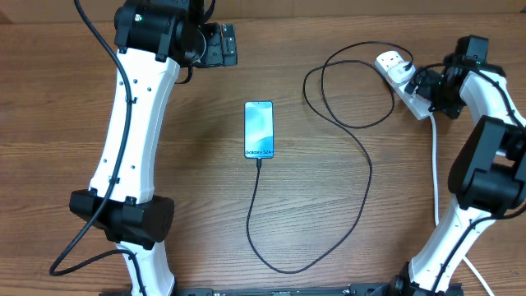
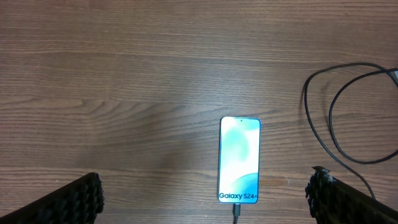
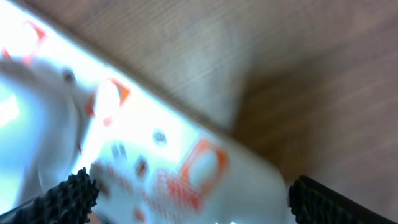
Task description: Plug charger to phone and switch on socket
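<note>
Overhead, the phone [image 1: 259, 130] lies flat mid-table [image 1: 189, 189] with its screen up. The charger [image 1: 370, 173] meets its bottom edge, though the connector is too small here to judge how fully it sits. From there the black cable runs toward the near edge, curves right and climbs in loose loops to the socket [image 1: 400, 76] at the far right. Its white plug [image 1: 393, 59] stands on the far end of the block. The right gripper [image 1: 417, 86] hangs over the socket's near end and hides that part. A thick white cord [image 1: 436, 164] trails from beneath it toward the robot.

The right wrist view is badly blurred: the socket [image 3: 155, 143] fills the frame slantwise with red switch marks [image 3: 202, 165], and the switch positions cannot be read. Only the fingertips [image 3: 68, 193] show at the bottom corners, set wide apart and released. Whether they touch the block cannot be told.

The left gripper [image 1: 222, 43] hovers at the far left, well apart from the phone and holding nothing. In the left wrist view its fingers [image 2: 81, 196] are cut off by the lower corners and spread wide. The cable behind the tip is cropped at the frame's bottom.
</note>
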### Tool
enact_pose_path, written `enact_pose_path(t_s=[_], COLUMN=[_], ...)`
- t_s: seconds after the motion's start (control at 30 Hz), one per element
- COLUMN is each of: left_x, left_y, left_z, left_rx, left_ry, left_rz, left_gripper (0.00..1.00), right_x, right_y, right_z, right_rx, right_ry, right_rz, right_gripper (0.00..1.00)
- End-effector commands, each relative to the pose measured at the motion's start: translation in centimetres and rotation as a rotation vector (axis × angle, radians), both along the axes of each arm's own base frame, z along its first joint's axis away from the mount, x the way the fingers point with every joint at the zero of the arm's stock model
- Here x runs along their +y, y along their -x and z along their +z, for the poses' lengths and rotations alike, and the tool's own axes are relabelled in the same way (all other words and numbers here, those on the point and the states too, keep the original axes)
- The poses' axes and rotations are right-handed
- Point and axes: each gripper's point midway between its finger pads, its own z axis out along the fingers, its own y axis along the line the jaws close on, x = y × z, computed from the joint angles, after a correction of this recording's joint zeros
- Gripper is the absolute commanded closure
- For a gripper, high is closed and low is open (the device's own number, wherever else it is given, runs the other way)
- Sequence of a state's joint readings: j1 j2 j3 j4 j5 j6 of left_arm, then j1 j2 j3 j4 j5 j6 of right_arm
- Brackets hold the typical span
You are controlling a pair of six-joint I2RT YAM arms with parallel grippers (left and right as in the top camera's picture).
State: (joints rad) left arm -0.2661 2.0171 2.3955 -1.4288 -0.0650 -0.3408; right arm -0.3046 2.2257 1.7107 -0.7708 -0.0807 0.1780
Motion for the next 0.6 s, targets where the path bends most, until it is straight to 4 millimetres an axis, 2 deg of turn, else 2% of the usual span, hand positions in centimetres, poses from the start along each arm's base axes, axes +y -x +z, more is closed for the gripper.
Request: enact_pose_path(t_s=[0.0,0.1,0.3,0.5,0.57], left_x=[0.4,0.4,0.4,0.4,0.4], left_y=[-0.3,-0.2,-0.2,-0.3,-0.3], left_z=[-0.3,-0.3,-0.3,-0.3,-0.3], left_rx=[0.003,0.004,0.004,0.003,0.003], left_ry=[-0.016,-0.016,-0.016,-0.016,-0.016], left_rz=[0.009,0.009,0.009,0.009,0.009], left_gripper=[0.00,0.00,0.00,0.00,0.00], right_x=[0.3,1.0,4.2,8.6,10.3], right_y=[0.8,2.8,9.3,15.4,16.9], right_z=[8.0,12.4,20.6,26.6,28.2], right_rx=[-0.101,-0.126,-0.152,-0.217,-0.256], right_ry=[0.035,0.026,0.018,0.027,0.023], right_rz=[0.000,-0.033,-0.007,0.071,0.114], right_gripper=[0.00,0.00,0.00,0.00,0.00])
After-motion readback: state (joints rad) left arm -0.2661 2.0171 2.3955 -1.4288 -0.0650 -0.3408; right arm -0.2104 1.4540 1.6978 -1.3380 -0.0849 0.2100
